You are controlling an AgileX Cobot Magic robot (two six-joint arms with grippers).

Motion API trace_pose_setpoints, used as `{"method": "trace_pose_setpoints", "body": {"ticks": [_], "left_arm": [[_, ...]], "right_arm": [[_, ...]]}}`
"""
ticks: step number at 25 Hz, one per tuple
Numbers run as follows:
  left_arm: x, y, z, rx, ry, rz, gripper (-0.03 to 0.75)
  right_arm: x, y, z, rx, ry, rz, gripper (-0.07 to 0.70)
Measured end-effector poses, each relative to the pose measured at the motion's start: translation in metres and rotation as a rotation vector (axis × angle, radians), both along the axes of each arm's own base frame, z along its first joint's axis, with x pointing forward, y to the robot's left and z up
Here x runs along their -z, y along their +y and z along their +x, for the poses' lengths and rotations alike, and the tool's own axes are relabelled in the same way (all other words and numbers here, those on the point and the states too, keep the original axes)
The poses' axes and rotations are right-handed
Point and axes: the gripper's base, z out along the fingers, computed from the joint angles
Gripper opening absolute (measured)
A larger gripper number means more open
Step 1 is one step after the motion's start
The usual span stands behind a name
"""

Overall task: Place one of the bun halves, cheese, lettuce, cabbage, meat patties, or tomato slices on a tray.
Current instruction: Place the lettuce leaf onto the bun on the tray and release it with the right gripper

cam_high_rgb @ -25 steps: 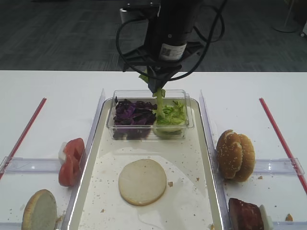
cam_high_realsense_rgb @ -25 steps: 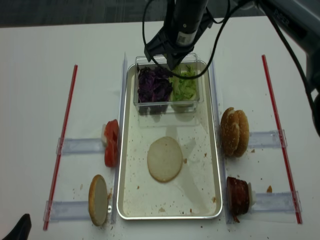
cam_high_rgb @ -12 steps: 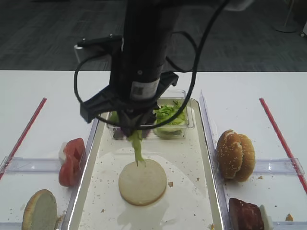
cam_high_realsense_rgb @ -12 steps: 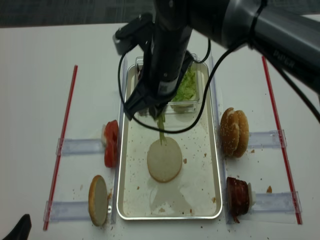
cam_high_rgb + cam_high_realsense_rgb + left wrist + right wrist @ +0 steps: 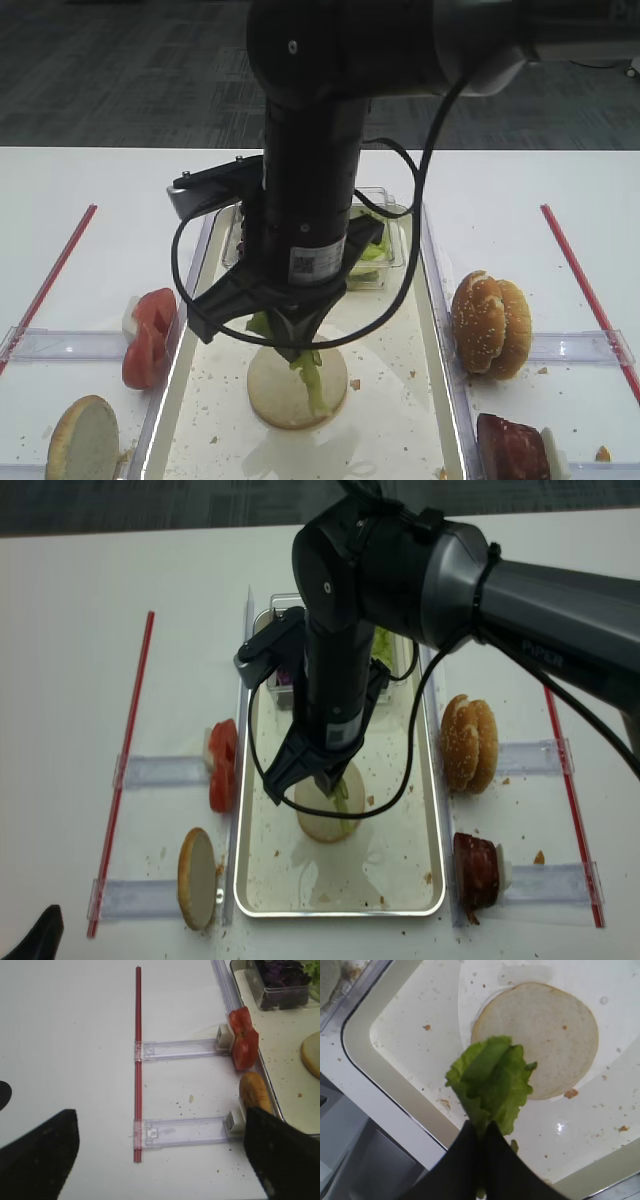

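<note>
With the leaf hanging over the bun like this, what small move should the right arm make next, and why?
Probably lower a little, then open. The right gripper is shut on the lettuce, which dangles over the pale bun disc on the tray. In the exterior high view the leaf's tip looks at or near the bun; contact can't be confirmed, so ease down before releasing.

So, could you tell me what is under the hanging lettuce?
Below the lettuce lie the pale bun disc and crumb-speckled tray floor; the leaf hides part of both.
</note>
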Motion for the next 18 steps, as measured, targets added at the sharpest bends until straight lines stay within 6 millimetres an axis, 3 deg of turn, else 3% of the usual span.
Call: {"method": "trace_pose_setpoints", "body": {"ticks": [18], "left_arm": [[0.000,0.000,0.000,0.000,0.000,0.000,0.615]], "right_arm": [[0.038,0.013,0.008,-0.033,0.049,0.015,0.050]]}}
